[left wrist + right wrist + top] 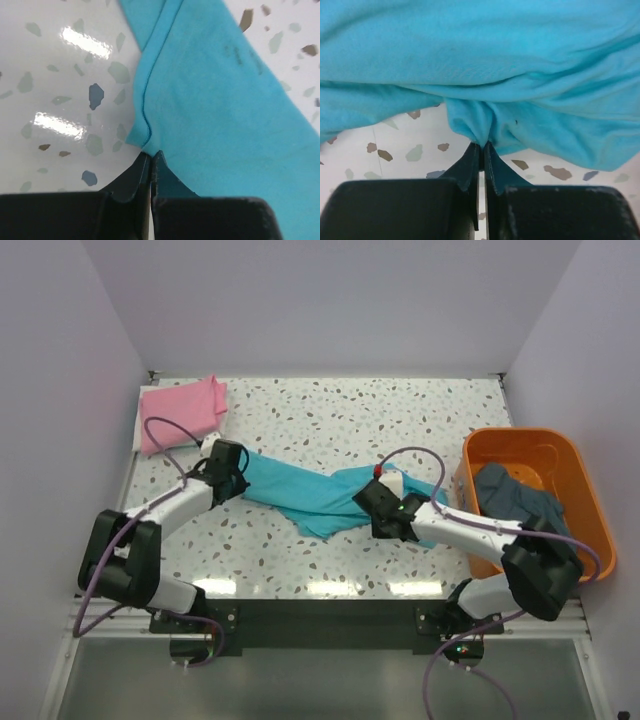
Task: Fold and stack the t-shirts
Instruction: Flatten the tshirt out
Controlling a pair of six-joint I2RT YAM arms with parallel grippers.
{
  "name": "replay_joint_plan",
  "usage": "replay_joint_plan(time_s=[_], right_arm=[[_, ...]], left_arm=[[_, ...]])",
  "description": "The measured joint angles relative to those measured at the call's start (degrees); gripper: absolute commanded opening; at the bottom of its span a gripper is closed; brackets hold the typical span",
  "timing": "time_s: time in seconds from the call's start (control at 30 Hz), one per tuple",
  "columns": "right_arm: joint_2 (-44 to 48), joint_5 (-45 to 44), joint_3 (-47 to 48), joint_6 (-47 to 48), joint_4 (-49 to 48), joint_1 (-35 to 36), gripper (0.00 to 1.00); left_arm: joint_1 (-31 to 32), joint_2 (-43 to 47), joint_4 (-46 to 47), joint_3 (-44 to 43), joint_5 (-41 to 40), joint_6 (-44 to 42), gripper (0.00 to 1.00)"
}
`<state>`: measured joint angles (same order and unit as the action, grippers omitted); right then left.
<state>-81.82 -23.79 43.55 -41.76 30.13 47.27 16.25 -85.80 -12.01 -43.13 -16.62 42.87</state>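
Observation:
The turquoise t-shirt (310, 496) is stretched in a band across the middle of the table between my two grippers. My left gripper (238, 483) is shut on its left end; in the left wrist view the jaws (151, 154) pinch the hemmed edge of the turquoise cloth (220, 100). My right gripper (372, 502) is shut on its near edge, right of the middle; in the right wrist view the jaws (482, 145) pinch a bunched fold of the cloth (485, 60). The pink t-shirt (180, 412) lies folded at the back left. The dark grey-blue t-shirt (515, 495) lies in the tub.
An orange plastic tub (580, 510) stands at the right edge of the speckled table (400, 410). White walls close the back and both sides. The arm bases sit on a dark rail at the near edge.

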Motion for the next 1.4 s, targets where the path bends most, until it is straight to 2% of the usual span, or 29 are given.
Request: replay_joint_plan(time_s=[0.2, 0.4, 0.53, 0.63, 0.93, 1.1, 1.23, 1.4], right_arm=[[14.86, -6.86, 4.13, 0.83, 8.48, 0.26, 0.00], [32.57, -13.25, 15.39, 4.39, 15.02, 0.35, 0.00], [38.38, -15.43, 24.09, 7.89, 16.20, 0.35, 0.00], [40.74, -12.37, 29.83, 11.87, 14.71, 0.35, 0.00], [37.88, 2.38, 49.18, 19.19, 12.26, 0.42, 0.00], [32.33, 5.42, 63.58, 22.16, 13.11, 0.42, 0.00], [27.82, 3.15, 70.60, 24.59, 12.98, 0.39, 0.00], [18.78, -11.50, 72.87, 30.10, 10.45, 0.39, 0.00]], left_arm=[[0.00, 15.26, -4.17, -5.07, -2.89, -0.52, 0.00], [0.00, 29.51, -5.55, -13.90, -5.79, -2.03, 0.00], [0.00, 35.47, -7.74, -21.40, -7.89, -2.71, 0.00], [0.00, 39.15, -9.18, -27.21, -7.69, -3.54, 0.00], [0.00, 47.01, -11.69, -40.04, -2.10, -4.57, 0.00], [0.00, 47.23, -13.44, -45.83, 1.20, -4.57, 0.00], [0.00, 47.30, -13.51, -46.01, 2.82, -4.46, 0.00], [-0.02, 46.25, -12.83, -38.58, 2.21, -2.95, 0.00]])
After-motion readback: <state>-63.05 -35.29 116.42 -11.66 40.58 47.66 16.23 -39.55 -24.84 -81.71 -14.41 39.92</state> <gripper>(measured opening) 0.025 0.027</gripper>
